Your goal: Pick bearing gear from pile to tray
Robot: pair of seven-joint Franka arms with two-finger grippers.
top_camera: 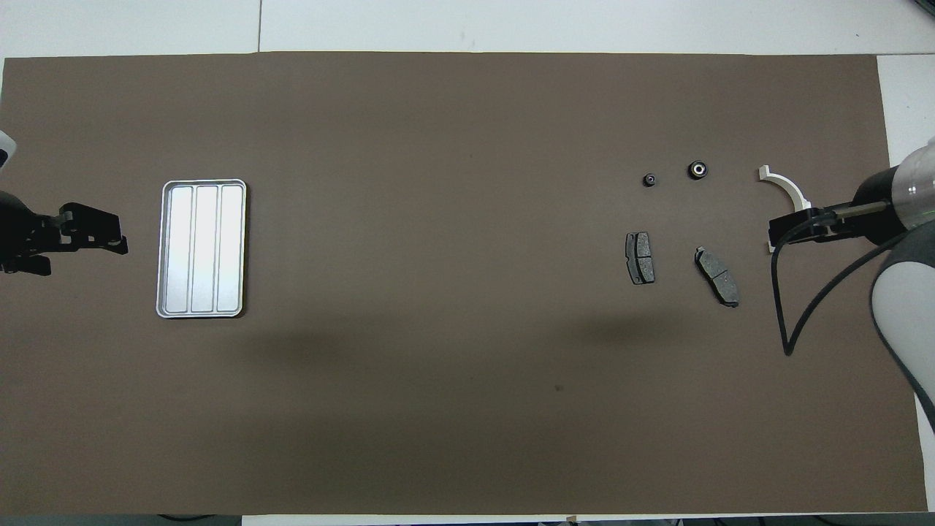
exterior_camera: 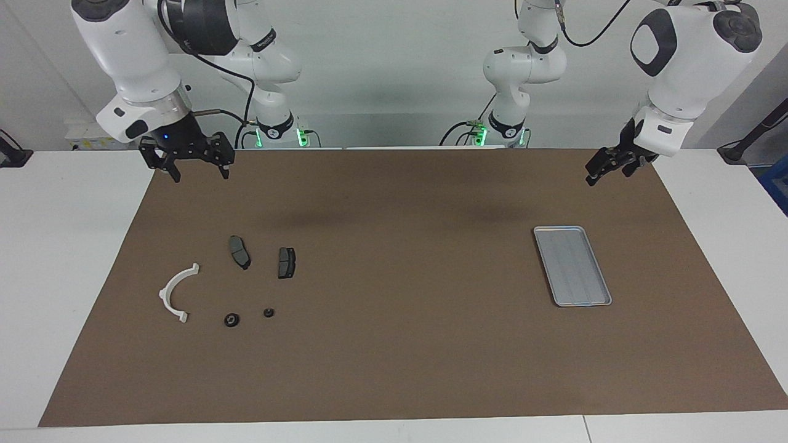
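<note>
The white desk (exterior_camera: 37, 258) carries a brown mat (exterior_camera: 400, 344). On the mat lie the tray (exterior_camera: 572, 266), white bracket (exterior_camera: 174, 293), two brake pads (exterior_camera: 239, 251) and two black round pieces (exterior_camera: 231, 320).

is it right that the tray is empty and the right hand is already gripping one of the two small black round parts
Not quite. The tray is empty, but the right hand holds nothing: it hangs open in the air over the end of the mat where the parts lie. Both small black round parts lie untouched on the mat, as the facing view shows.
</note>
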